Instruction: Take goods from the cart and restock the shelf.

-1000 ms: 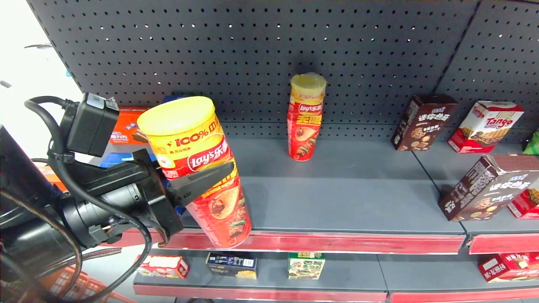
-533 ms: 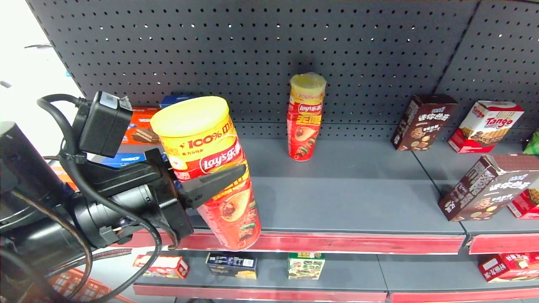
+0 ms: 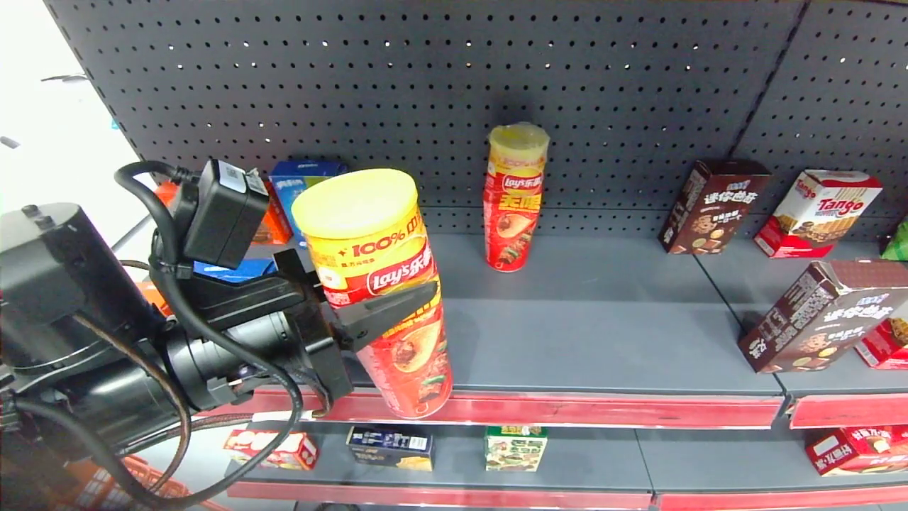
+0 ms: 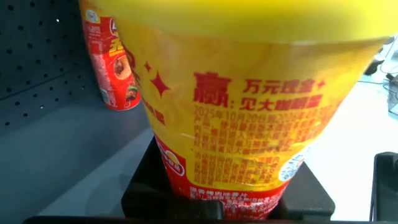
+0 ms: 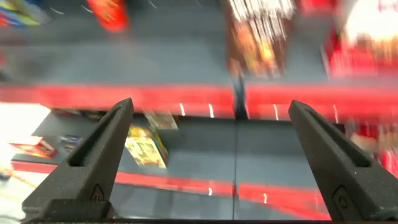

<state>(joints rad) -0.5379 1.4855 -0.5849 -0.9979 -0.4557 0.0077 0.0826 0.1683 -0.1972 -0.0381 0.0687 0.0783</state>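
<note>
My left gripper (image 3: 358,301) is shut on a tall chips can (image 3: 379,284) with a yellow lid and a red lower half. It hangs tilted over the front left part of the grey shelf (image 3: 589,333). The same can (image 4: 249,112) looms close in the left wrist view. A second chips can (image 3: 514,197) stands upright at the back of the shelf against the pegboard, and I see that can (image 4: 115,65) beyond the held one. My right gripper (image 5: 214,155) is open and holds nothing, facing the red shelf edge (image 5: 186,99).
Brown cookie boxes (image 3: 711,206) (image 3: 823,316) and a red-white wafer box (image 3: 816,211) stand at the right. Blue and orange boxes (image 3: 298,188) sit at the back left. Small boxes (image 3: 516,447) lie on the lower shelf. An orange cart (image 3: 149,490) edge shows bottom left.
My left arm has carried the held chips can to the right and a little further over the shelf. The standing can and the boxes have not moved.
</note>
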